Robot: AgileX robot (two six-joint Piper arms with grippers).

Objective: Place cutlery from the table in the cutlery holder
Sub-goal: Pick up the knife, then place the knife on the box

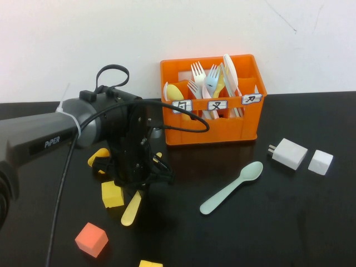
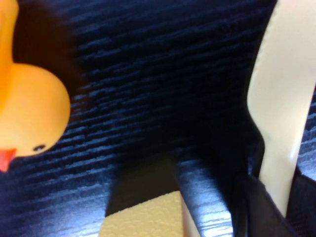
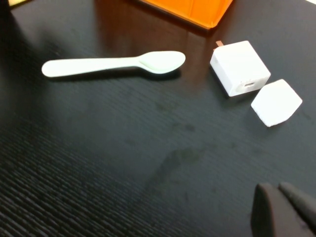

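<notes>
Pale yellow knife [image 1: 132, 208] lies on the surface [image 1: 289, 222], near-left of the holder [image 1: 211, 103]; the left hand [image 1: 139, 181] straddles it, closing (grip unclear). Next: lift and carry. Right hand [image 3: 281, 210] shut, parked near-right; spoon [image 1: 231, 189] waits.

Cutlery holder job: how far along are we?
Nothing counts as done: the yellow knife and mint spoon both lie on the table. In hand: the left gripper is down over the knife, whose handle passes between its fingers. Left: both pieces into the orange cutlery holder. The right gripper hangs shut, away from the spoon.
</notes>
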